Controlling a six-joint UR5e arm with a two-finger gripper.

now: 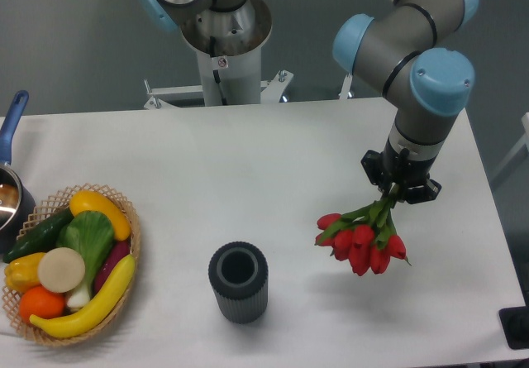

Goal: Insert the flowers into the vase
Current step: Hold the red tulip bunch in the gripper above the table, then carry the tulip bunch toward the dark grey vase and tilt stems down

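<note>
Red tulips hang heads-down from the claw clamped on their stems; inverted, they'd miss the vase.

A lab: robot arm bolted beside a white table.

arm: reaches in from the upper right; grey links with blue joint caps; the last joint sits directly above the gripper
wrist: points straight down
gripper: black; hangs below the wrist; jaws closed on the flowers, whose heads dangle beneath it
</note>
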